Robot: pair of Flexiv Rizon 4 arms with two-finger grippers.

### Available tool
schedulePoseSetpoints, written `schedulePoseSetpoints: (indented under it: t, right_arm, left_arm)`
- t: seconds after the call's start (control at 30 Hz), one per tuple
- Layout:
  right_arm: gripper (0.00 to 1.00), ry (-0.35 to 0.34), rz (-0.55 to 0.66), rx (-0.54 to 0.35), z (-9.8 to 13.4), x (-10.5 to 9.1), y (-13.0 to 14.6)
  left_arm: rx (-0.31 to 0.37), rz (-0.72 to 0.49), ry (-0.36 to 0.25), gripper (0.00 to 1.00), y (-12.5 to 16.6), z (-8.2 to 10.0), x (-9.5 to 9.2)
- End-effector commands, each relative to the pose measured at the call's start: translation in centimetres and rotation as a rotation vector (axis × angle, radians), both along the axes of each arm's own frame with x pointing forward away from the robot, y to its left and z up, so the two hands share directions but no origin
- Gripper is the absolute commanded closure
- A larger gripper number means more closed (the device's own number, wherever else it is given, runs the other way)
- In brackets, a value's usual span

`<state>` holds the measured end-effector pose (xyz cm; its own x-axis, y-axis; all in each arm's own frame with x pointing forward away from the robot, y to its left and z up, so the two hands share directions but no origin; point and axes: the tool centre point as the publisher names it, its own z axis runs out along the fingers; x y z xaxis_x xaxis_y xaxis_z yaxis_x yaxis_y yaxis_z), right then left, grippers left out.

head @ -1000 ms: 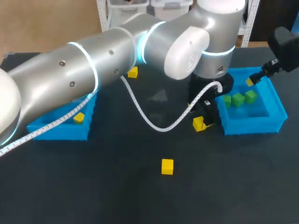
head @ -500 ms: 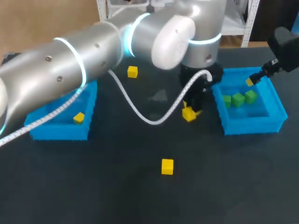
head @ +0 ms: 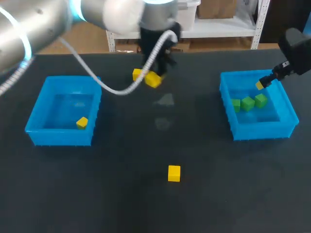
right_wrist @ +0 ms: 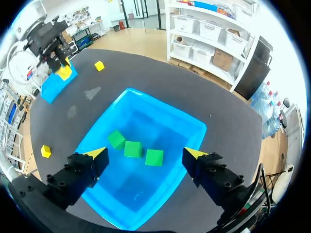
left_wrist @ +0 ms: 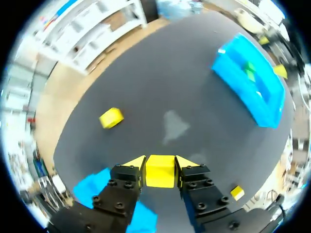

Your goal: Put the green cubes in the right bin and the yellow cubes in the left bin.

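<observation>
Swung from beside the right bin (head: 262, 131) toward the far left, left gripper (left_wrist: 160, 164) clamps a yellow cube (left_wrist: 160, 174) between its fingers; right gripper (right_wrist: 146, 153) gapes.

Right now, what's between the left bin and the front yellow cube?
Nothing: the head view shows only bare table between the left bin and the front yellow cube.

There are four yellow cubes (head: 174, 173), three green cubes (head: 248, 103) and two blue bins (head: 60, 138).
</observation>
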<state>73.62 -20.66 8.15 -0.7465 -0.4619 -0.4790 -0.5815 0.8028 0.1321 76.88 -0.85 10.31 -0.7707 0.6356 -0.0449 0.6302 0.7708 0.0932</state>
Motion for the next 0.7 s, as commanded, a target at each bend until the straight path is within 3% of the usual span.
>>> schedulePoseSetpoints:
  t: [0.03, 0.3, 0.7]
  right_arm:
    - [0.00, -0.002, 0.000, 0.000, 0.0, -0.1, 0.0]
    - [0.00, -0.002, 0.000, 0.000, 0.0, -0.1, 0.0]
    - [0.00, -0.002, 0.000, 0.000, 0.0, -0.1, 0.0]
  left_arm:
    - [-0.084, 0.091, -0.117, 1.00, 8.4, 1.0, -4.1]
    - [-0.069, 0.272, -0.092, 1.00, 15.8, -0.2, -7.3]
    - [-0.092, 0.403, -0.081, 1.00, 19.8, -1.2, -10.4]
